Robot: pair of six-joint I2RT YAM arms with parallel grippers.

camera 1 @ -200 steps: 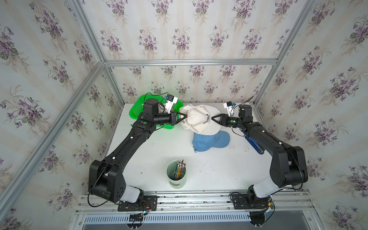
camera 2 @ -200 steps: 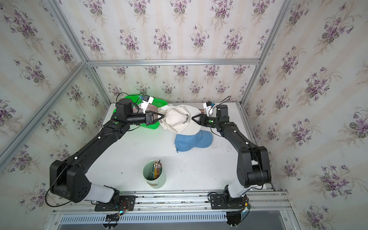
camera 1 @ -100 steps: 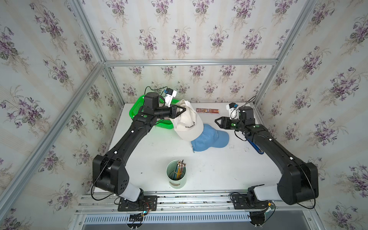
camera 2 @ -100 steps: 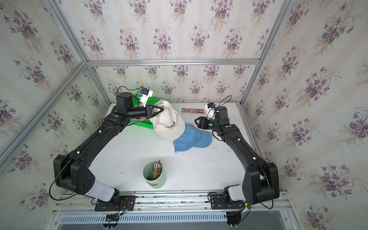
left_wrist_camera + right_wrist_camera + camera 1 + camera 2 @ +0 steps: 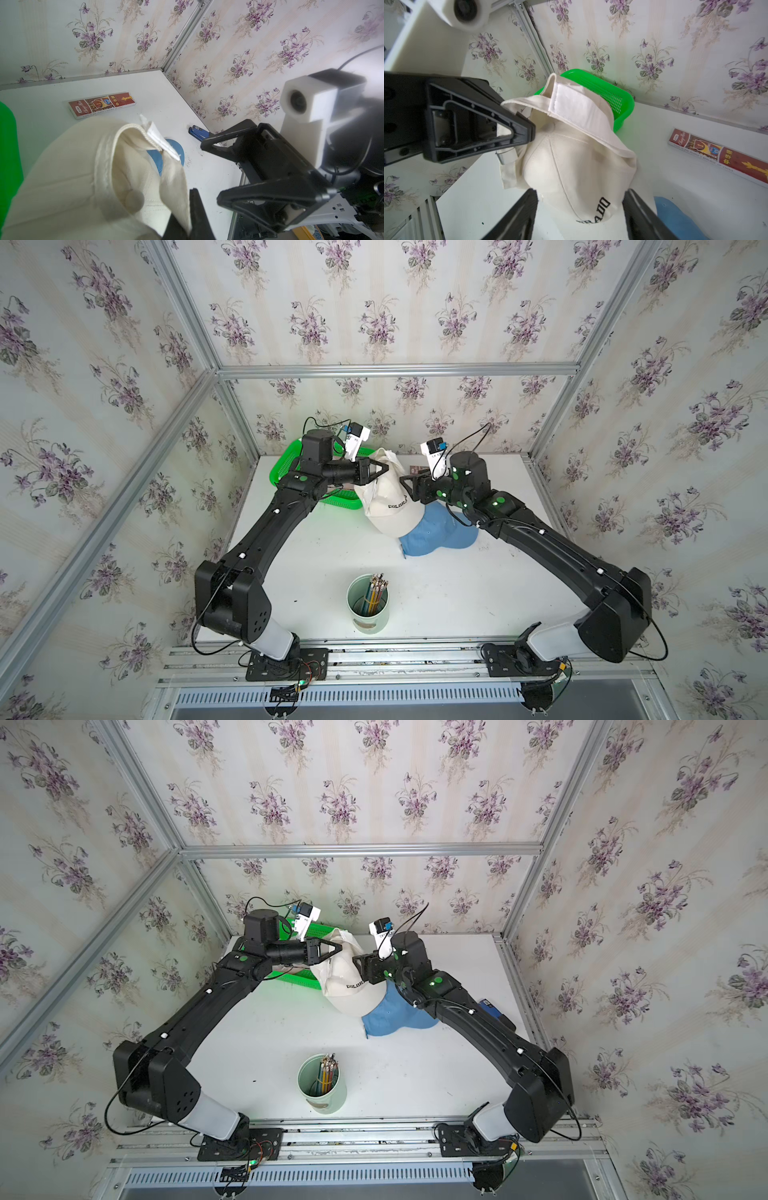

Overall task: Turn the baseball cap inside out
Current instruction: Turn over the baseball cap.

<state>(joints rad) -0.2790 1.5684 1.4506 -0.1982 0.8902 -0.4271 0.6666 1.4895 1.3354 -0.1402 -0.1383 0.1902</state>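
Left gripper [image 5: 388, 468] is clamped on the back rim of the cap [image 5: 392, 506], which hangs above the table with its brim end over the blue cap [image 5: 436, 533]. Right gripper [image 5: 405, 489] is open, facing the crown without gripping. Risk: the thin-edge pinch slips, or the cap swings away when the crown is pushed.

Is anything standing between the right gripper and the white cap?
Nothing visible does. The right gripper, jaws open, faces the crown of the white cap, which hangs from the shut left gripper. The blue cap lies lower, on the table, not between them.
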